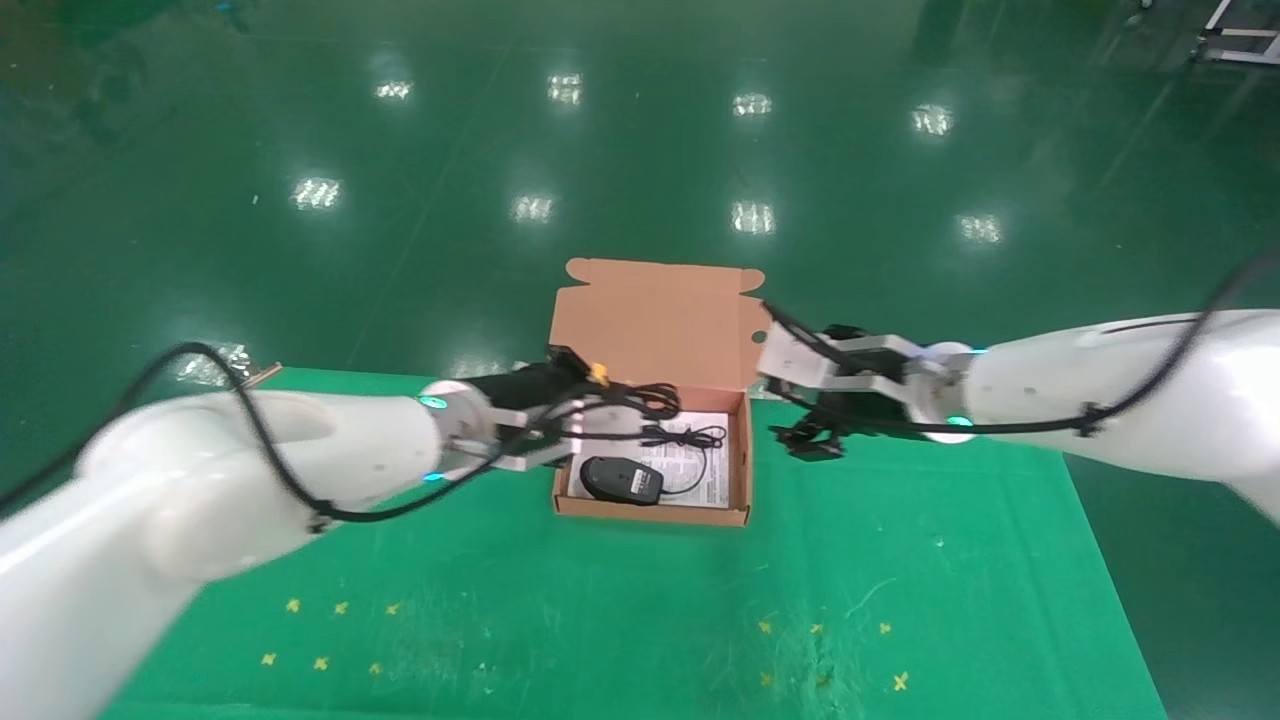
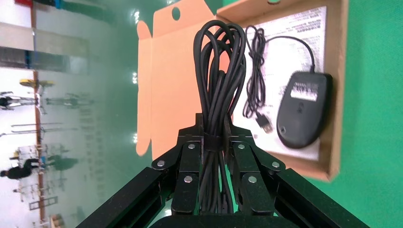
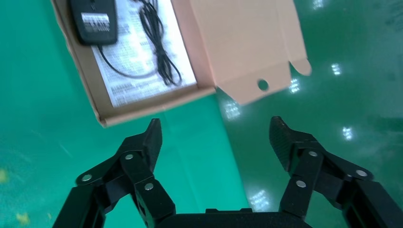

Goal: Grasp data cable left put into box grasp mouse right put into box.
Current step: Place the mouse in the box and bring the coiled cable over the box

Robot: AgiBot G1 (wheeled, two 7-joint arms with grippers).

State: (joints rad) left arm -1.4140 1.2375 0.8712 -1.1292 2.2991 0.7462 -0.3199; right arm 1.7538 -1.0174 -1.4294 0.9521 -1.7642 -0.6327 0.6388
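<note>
Left gripper (image 2: 214, 142) pinches the data cable (image 2: 219, 71), its fingers (image 2: 190, 161) pressed against the middle of the looped black bundle, which stands up between them. In the head view this gripper (image 1: 560, 425) hangs at the left side of the box (image 1: 745, 470), with the cable's loops (image 1: 650, 400) reaching over the box's back left part.

Next comes the box itself, open on the green mat (image 1: 900, 560), its tabbed lid (image 1: 655, 320) standing up at the back, a round hole (image 2: 176, 13) in the flap. A white printed sheet (image 1: 720, 490) lines the bottom. The mouse (image 1: 622, 480) lies on that sheet at the front left of the box, and its thin cord (image 1: 690, 440) curls behind it in a small bundle ending in a plug (image 2: 265, 124).

At the right side of the box, just beside its back corner, hangs the right gripper (image 1: 812, 440). Its fingers (image 3: 149, 142) are spread wide, with nothing between them, above the mat's edge.
</note>
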